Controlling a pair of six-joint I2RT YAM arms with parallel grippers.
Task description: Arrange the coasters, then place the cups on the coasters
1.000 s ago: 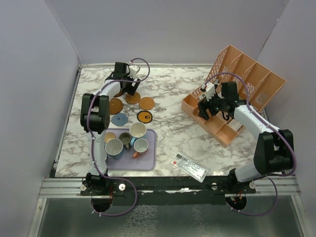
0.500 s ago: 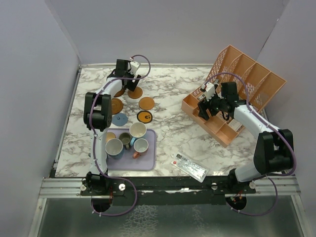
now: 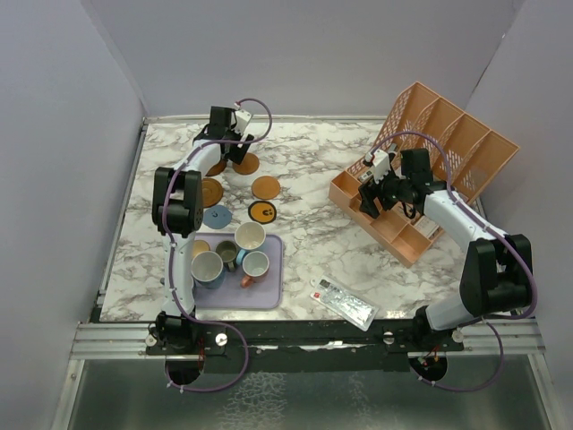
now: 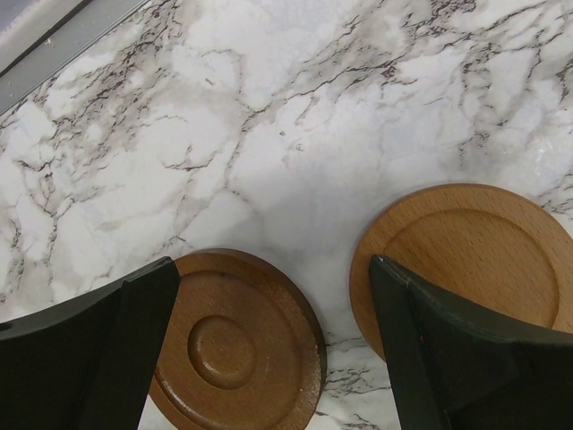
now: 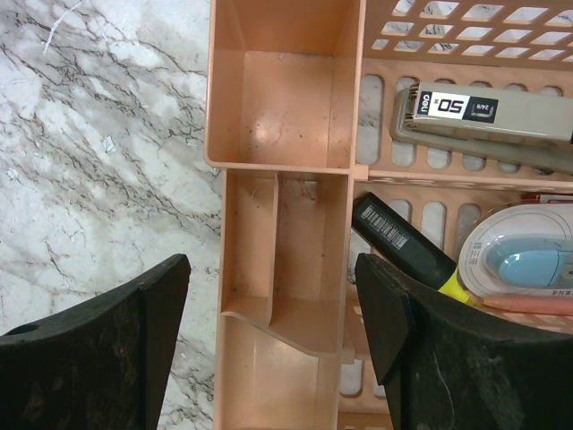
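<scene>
My left gripper [image 3: 229, 150] hangs open at the back left of the table, nothing between its fingers. Under it in the left wrist view lie a dark brown coaster [image 4: 237, 340], its edge beneath the left finger [image 4: 98, 358], and a tan-orange coaster [image 4: 466, 260], partly beneath the right finger. From above I see more coasters: dark brown [image 3: 212, 191], tan-orange [image 3: 265, 187], orange with a black mark [image 3: 261, 211], grey-blue [image 3: 217, 215]. Several cups [image 3: 250, 236] stand together on the lavender tray [image 3: 273, 287]. My right gripper [image 3: 380, 193] is open above the orange organiser [image 5: 277, 116].
The organiser [image 3: 448, 143] fills the back right and holds a stapler [image 5: 483, 112], a black-and-yellow marker [image 5: 403, 246] and a tape dispenser [image 5: 519, 260]. A flat packet [image 3: 343, 302] lies near the front edge. The grey rail [image 4: 54, 36] borders the table's left side.
The left gripper shifted slightly toward the back, and the tan-orange coaster beside it now lies a little farther back. The right arm has not moved.
</scene>
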